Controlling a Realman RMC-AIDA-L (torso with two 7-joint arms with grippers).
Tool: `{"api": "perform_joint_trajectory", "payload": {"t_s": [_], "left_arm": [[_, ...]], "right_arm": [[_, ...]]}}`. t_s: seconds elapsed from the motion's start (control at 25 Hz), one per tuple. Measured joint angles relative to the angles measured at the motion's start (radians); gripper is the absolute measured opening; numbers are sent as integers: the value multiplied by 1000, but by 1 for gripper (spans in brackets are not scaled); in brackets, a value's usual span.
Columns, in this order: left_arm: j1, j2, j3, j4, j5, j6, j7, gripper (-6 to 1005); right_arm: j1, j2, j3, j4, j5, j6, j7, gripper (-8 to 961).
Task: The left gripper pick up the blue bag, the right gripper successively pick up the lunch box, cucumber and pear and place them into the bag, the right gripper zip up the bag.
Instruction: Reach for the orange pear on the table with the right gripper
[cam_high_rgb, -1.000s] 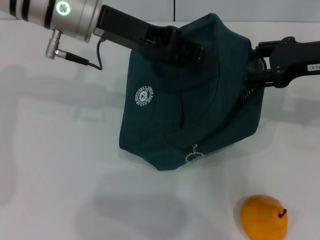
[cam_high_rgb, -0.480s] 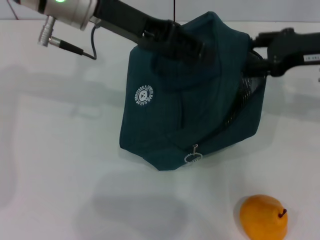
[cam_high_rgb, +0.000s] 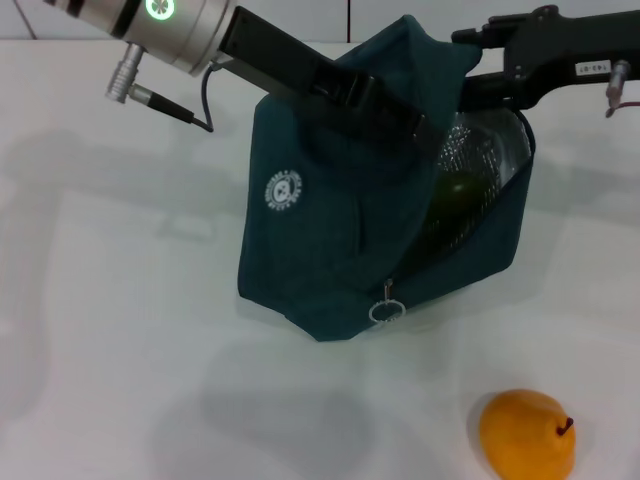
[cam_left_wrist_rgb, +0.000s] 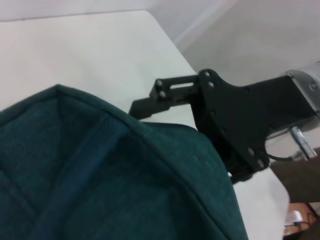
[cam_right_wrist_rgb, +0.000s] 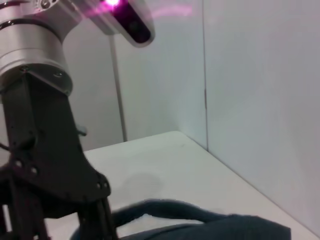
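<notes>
While the left pincer (cam_high_rgb: 405, 118) grips the top of the blue bag (cam_high_rgb: 330, 240), cucumber (cam_high_rgb: 455, 195) showing inside, the pear (cam_high_rgb: 527, 435) lies on the table (cam_high_rgb: 120, 350) well below the right pincer (cam_high_rgb: 475, 60), which is open.

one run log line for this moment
left gripper: at dark teal-blue fabric bag top | right gripper: at bag mouth | green cucumber: inside | orange-yellow pear: on table
</notes>
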Motion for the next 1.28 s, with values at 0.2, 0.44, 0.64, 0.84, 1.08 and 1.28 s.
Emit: {"api": "perform_joint_trajectory", "payload": {"t_s": [0.2,0.44,0.64,0.84,1.08,1.28], "left_arm": [[0,-1,1,35,15,-6,-52,575],[-30,-7,5,56,72,-10,-115,571],[-62,-27,6,50,148,-26,-133,567],[-71,-37,5,48,185,-37,-134,564],[-72,-37,5,49,223,-52,-149,560],[-73,-33,8,54,227,-53,-117,557]], "right_arm": [[13,1,-2,30,-2,9,-11,710],[24,1,-3,61,-2,14,-27,710],[27,2,-3,62,1,15,-38,710],[29,2,-3,62,9,15,-47,710],[29,3,-3,61,9,14,-47,709],[29,3,-3,61,10,13,-47,709]]}}
